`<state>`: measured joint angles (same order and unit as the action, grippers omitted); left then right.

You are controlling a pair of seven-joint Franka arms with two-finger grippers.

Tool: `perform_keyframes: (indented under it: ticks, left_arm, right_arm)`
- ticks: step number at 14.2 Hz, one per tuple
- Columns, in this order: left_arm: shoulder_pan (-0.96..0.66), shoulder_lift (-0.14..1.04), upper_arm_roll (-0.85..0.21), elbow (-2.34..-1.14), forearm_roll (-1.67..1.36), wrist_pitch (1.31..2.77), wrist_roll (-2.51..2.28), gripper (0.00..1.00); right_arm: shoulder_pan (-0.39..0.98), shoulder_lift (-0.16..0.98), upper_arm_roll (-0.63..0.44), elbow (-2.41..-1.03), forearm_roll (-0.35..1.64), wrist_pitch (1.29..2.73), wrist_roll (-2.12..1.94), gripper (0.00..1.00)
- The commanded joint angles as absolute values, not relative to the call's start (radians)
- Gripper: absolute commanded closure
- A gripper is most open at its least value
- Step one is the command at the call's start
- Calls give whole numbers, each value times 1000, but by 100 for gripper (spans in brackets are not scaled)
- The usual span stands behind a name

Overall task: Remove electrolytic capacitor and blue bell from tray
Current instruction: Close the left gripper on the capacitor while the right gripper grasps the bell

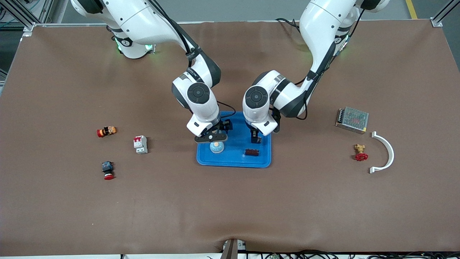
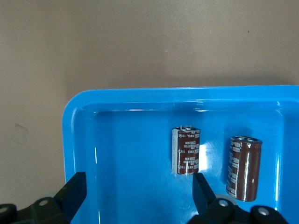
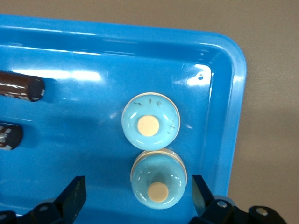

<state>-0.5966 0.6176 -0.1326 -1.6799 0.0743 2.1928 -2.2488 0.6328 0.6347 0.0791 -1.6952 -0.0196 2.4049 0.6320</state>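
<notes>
Both arms are in over the shallow blue plastic tray [image 1: 233, 160] at mid-tabletop. The left gripper [image 2: 135, 191] has its black fingers [image 2: 72, 192] spread wide and empty, hanging above the tray end toward the left arm. Below it lie 2 brown cylindrical capacitors [image 2: 187, 151], side by side and apart, untouched; the front view shows only 1 dark shape [image 1: 252, 152] there.

The right gripper [image 3: 138, 196] is just as wide open, holding nothing. Between its fingers [image 3: 74, 193] sits a light-blue domed bell with a cream button [image 3: 158, 183], touching a second identical bell [image 3: 150, 125]. In the front view just 1 bell [image 1: 217, 146] peeks out beneath the gripper.

The bells sit near the tray's rounded corner toward the right arm's end, with bare blue floor between them and the capacitors. The brown tabletop [image 1: 230, 208] lies open around the tray. In both wrist views the finger bases are cut off at the frame edge.
</notes>
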Motion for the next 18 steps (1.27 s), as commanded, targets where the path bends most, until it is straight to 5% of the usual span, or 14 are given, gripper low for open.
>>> perform_keyframes:
  ticks: [1,8,18]
  left_arm:
    - [-597,572,-132,-1742,98,2209,-2227,0]
    - [-586,538,-132,-1821,101,2292,-2177,0]
    - [-568,612,-123,-1749,129,2339,-2106,0]
  right_arm:
    - [621,614,74,-1750,-41,2440,591,0]
    - [637,623,74,-1750,-41,2460,595,0]
    - [650,660,74,-1750,-48,2480,584,0]
